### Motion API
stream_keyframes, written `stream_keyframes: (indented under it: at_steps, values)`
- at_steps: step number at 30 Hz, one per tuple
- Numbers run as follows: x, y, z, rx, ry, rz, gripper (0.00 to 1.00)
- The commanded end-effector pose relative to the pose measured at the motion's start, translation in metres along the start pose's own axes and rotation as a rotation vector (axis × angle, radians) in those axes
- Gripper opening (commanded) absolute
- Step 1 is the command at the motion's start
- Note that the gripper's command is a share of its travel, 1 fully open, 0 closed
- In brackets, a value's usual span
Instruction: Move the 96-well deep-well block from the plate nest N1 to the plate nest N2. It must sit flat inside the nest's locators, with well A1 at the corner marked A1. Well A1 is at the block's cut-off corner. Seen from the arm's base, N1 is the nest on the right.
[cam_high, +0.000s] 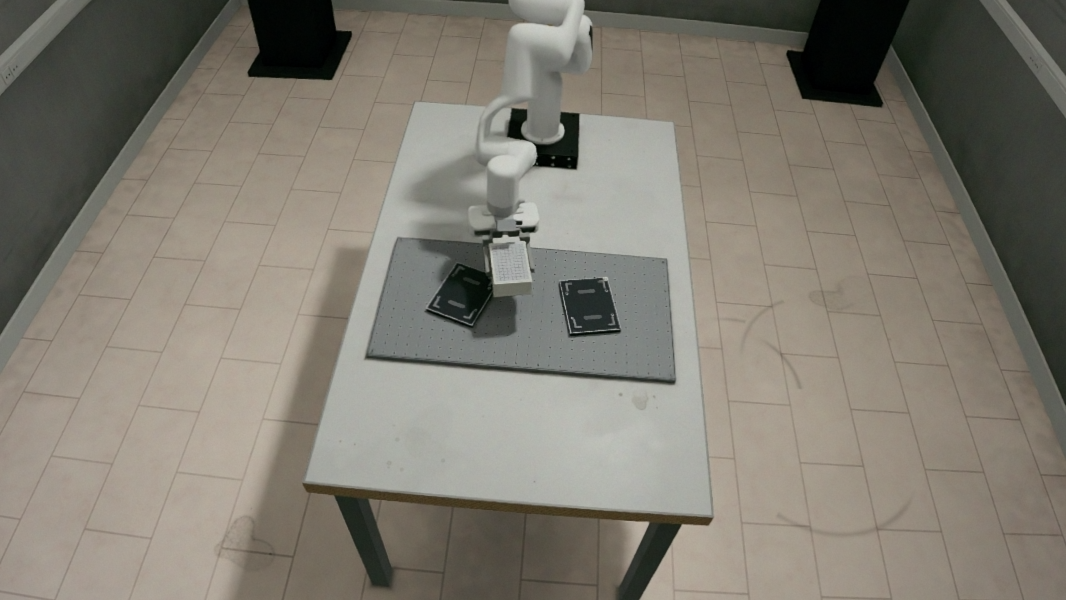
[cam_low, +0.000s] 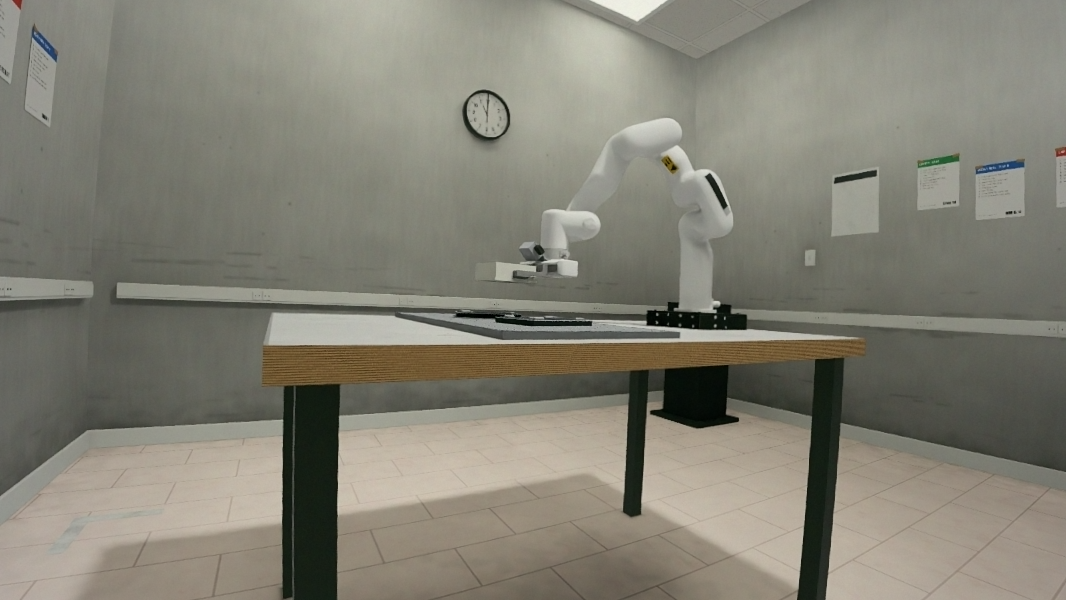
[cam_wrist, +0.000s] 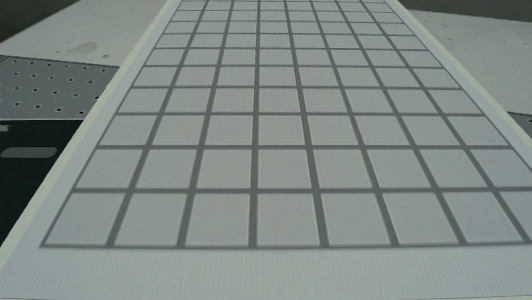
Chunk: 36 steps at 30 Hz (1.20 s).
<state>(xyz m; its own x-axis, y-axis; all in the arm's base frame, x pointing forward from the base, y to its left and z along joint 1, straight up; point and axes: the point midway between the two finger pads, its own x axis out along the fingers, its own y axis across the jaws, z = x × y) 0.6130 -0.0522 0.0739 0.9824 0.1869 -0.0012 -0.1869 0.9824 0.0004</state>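
Note:
The white deep-well block is held level, well above the pegboard. My gripper is shut on its two long sides. In the top view it hangs between the nests, closer to N1 and overlapping its right edge. N1 is black, empty and turned at an angle. N2 is black, empty and turned slightly relative to the block; part of it shows at the left of the wrist view. A small pale mark shows at N2's back right corner in the top view. The block's cut-off corner cannot be made out.
Both nests stand on a grey perforated board on the white table. The arm's black base stands at the table's far end in the top view. Low pale locators rise at the nest corners.

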Motion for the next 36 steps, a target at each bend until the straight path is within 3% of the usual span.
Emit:
stream_keyframes:
  at_steps: [1, 36]
  values:
    - [0.005, 0.015, 0.002, -0.004, -0.003, -0.001, 0.0]
    - [0.027, 0.116, 0.002, -0.004, -0.003, -0.001, 0.0]
